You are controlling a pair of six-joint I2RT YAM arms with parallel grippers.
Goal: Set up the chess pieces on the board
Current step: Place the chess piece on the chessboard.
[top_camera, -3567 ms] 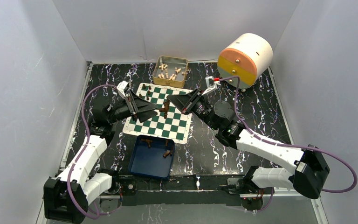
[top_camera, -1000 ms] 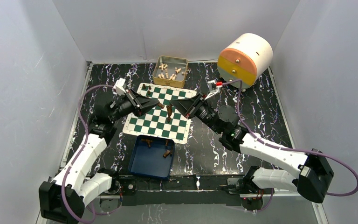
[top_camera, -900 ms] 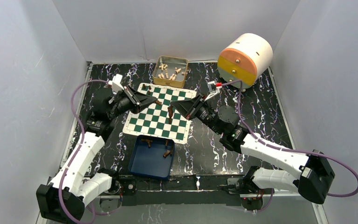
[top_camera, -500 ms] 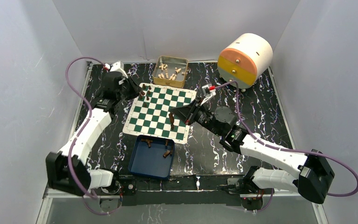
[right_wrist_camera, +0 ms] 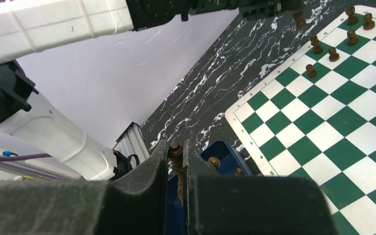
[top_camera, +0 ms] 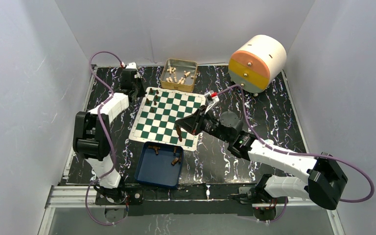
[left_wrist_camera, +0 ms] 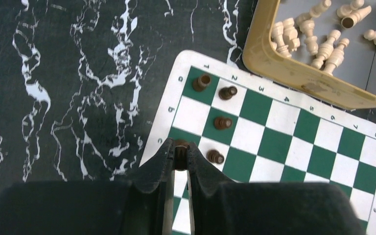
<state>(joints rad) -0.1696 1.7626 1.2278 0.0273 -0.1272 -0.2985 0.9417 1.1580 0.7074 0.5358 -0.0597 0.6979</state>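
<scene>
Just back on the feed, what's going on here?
Both arms are placing dark chess pieces on the board. The left gripper is shut on one over the board's far left corner, beside six standing there. The right gripper grips another near the blue tray, where a few more lie.

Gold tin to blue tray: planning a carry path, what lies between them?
The board, in the top external view; the right end effector, gripping a dark piece, also hangs over that stretch.
</scene>
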